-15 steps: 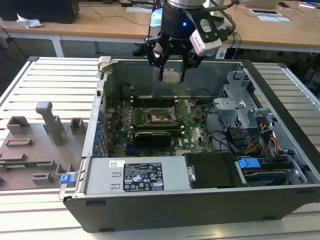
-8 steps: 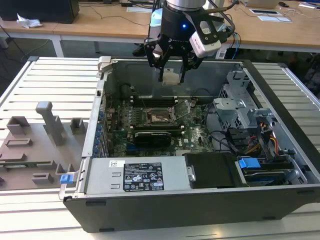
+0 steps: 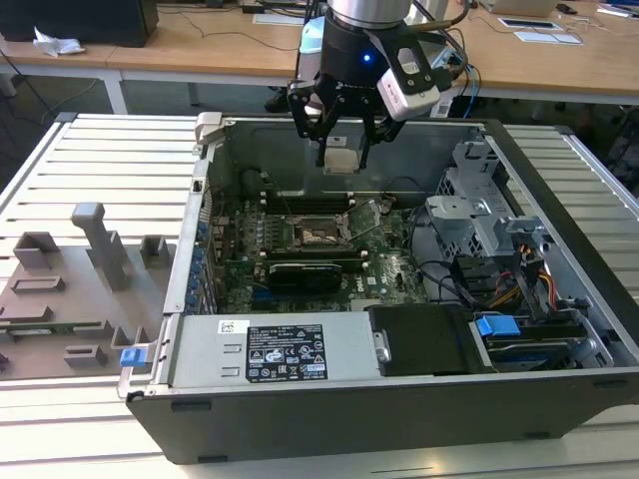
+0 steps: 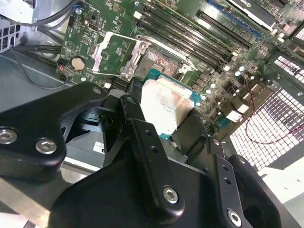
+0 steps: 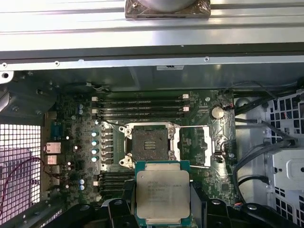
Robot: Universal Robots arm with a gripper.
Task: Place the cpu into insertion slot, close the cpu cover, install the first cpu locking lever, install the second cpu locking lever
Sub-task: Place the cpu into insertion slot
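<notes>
Fingers (image 3: 321,148) clenched on opposite edges of the cpu (image 3: 341,160). Exterior view: gripper (image 3: 342,152) hangs over the far side of the open computer case (image 3: 349,419), well above the insertion slot (image 3: 318,235).

Second wrist view: chip held flat, metal top toward the camera. The cpu cover (image 4: 111,54) stands open beside the bare socket.

First wrist view: cpu edges look about parallel to the socket rim, with the chip offset to one side.

Judgement: placement needs the chip level, square to the rim, notches matched, and no sideways drag across the pins.
</notes>
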